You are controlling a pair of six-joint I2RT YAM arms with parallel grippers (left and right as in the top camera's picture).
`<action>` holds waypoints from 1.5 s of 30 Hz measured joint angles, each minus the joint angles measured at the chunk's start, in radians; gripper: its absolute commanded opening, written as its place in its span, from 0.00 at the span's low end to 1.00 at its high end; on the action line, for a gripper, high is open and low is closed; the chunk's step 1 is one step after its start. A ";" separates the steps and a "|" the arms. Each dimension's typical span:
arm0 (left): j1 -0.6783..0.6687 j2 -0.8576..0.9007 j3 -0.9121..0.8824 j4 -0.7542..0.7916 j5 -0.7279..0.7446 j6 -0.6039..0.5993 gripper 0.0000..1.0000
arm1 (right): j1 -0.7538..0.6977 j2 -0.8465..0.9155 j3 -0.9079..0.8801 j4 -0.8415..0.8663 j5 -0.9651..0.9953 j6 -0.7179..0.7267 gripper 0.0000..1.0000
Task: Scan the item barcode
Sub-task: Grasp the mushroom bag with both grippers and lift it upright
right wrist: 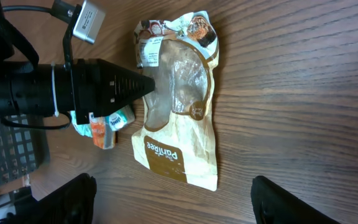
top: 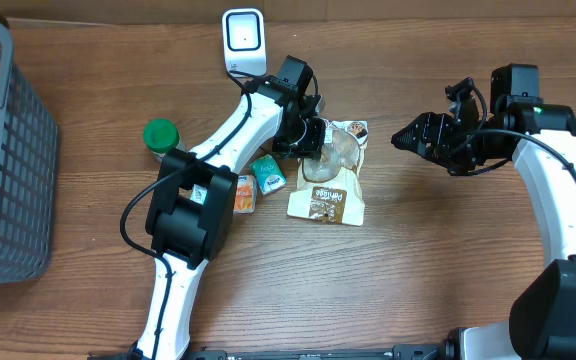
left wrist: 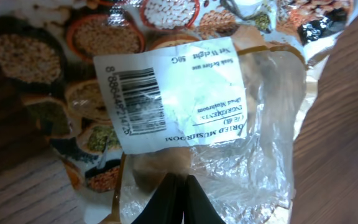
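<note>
A brown wooden table with a laminate-like top [top: 438,270] fills nearly every view, its dark grain streaks running lengthwise from side to side under the overhead camera. Along the far edge lies a paler tan band [top: 118,10] (whether wall or board cannot be told). The light is soft and even, coming from above, and shadows on the wood are short and blurred. The right wrist view shows a mild sheen on the boards; in the left wrist view the wood looks reddish at the right and dim at the lower left
</note>
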 measured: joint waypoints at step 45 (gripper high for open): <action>0.000 0.026 0.000 -0.138 -0.067 -0.006 0.04 | 0.203 0.482 -0.004 0.288 -0.201 0.011 0.54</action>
